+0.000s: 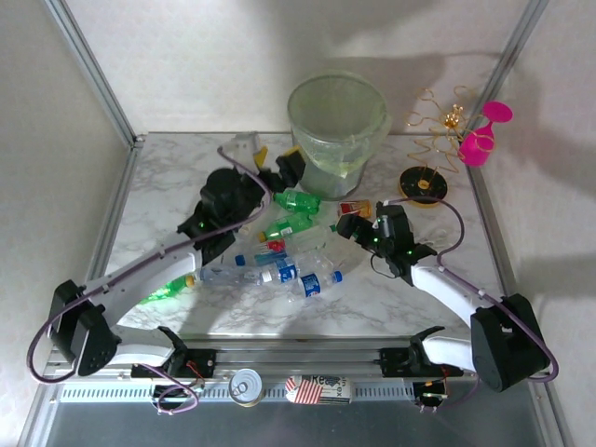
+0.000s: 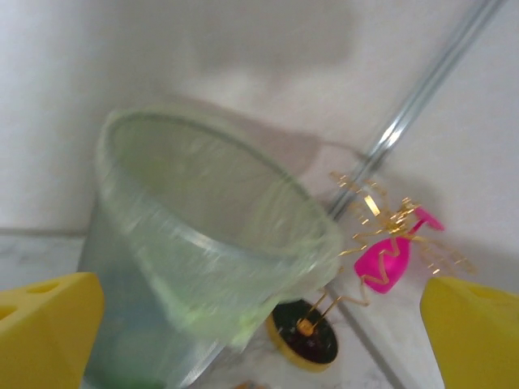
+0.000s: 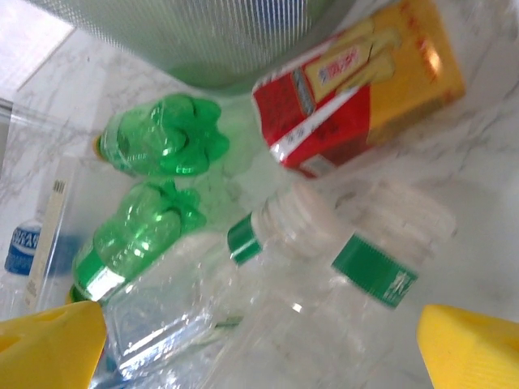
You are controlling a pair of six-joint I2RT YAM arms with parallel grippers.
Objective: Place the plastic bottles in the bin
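Left hand [image 2: 259,340] and right hand [image 3: 259,356] are spread empty; the heaped plastic bottles [image 3: 268,267] could perhaps be scattered on closing.

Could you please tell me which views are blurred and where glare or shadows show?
Left wrist view: the bin and the pink goblet are smeared. Right wrist view: sharper, a glare spot on the red-yellow printed box. Top external view: crisp, broad shadow on the back wall.

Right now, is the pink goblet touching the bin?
Apart. The top view shows the goblet well to the right of the bin, with the gold wire stand standing between them.
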